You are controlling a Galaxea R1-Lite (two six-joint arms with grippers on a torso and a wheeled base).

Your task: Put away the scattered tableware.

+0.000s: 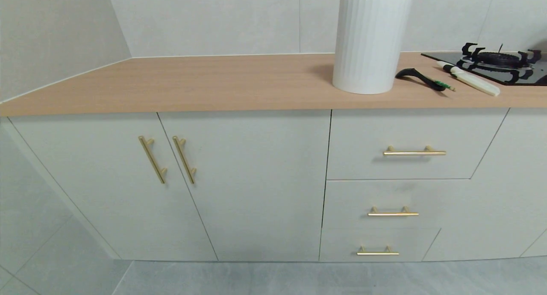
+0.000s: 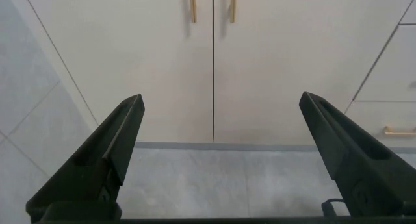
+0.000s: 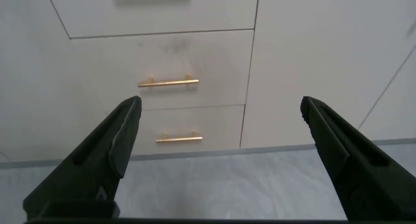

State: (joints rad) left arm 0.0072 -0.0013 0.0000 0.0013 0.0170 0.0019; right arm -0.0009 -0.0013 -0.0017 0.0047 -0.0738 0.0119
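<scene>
On the wooden countertop (image 1: pixel 213 83) at the right lie a black-handled utensil with a green tip (image 1: pixel 423 79) and a cream-handled utensil (image 1: pixel 470 79), next to a tall white ribbed container (image 1: pixel 369 40). My left gripper (image 2: pixel 221 104) is open, held low in front of the double cabinet doors (image 2: pixel 213 55) above the floor. My right gripper (image 3: pixel 221 107) is open too, low before the drawer stack (image 3: pixel 169 84). Nothing is between either pair of fingers.
A black gas hob (image 1: pixel 498 64) sits at the counter's far right. Below the counter are two cabinet doors with gold handles (image 1: pixel 169 158) and three drawers with gold handles (image 1: pixel 413 151). Grey tiled floor (image 1: pixel 299 278) lies in front; walls close the left corner.
</scene>
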